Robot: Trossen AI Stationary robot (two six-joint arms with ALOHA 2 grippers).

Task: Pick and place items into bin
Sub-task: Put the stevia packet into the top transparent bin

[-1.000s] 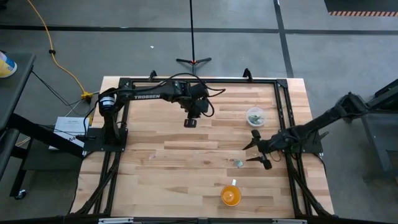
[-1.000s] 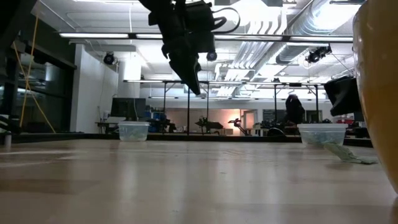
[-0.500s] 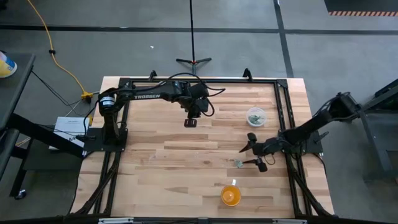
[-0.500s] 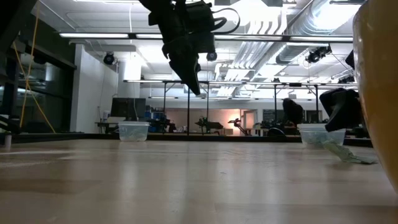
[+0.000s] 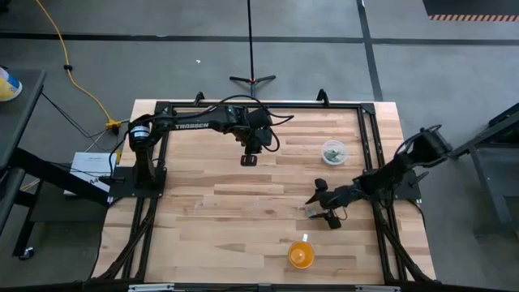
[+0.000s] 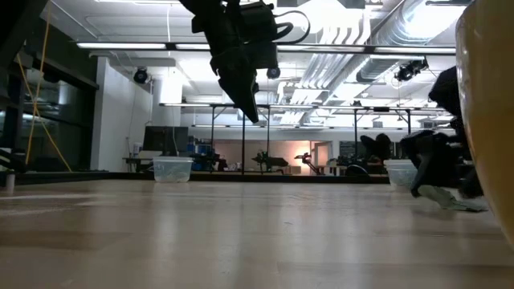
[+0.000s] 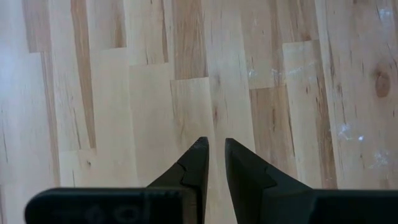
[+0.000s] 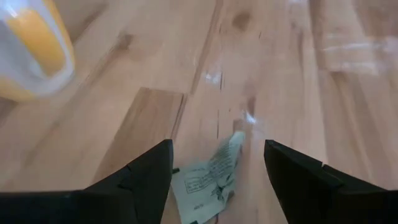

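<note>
One small pale green-grey piece [image 8: 208, 180] lies flat on the wood in the right half of the table [image 5: 309, 212]. My right gripper [image 5: 317, 209] is open and low over it, one finger on each side, apart from it in the right wrist view [image 8: 217, 177]. More pale pieces sit in a clear round cup [image 5: 332, 152] toward the far right. My left gripper [image 5: 249, 160] hangs shut above the far middle of the table, over bare wood [image 7: 214, 155], high up in the low view [image 6: 245, 96].
An orange cup [image 5: 300, 255] stands near the table's near edge, a little nearer than my right gripper; it also fills the right edge of the low view [image 6: 486, 112]. A dark frame [image 5: 162, 109] runs around the table top. Bare wood lies between the two arms.
My right gripper has moved toward the table's left and slightly toward the near edge, coming down over the pale piece until its open fingers stand on either side of it. The piece has not moved.
</note>
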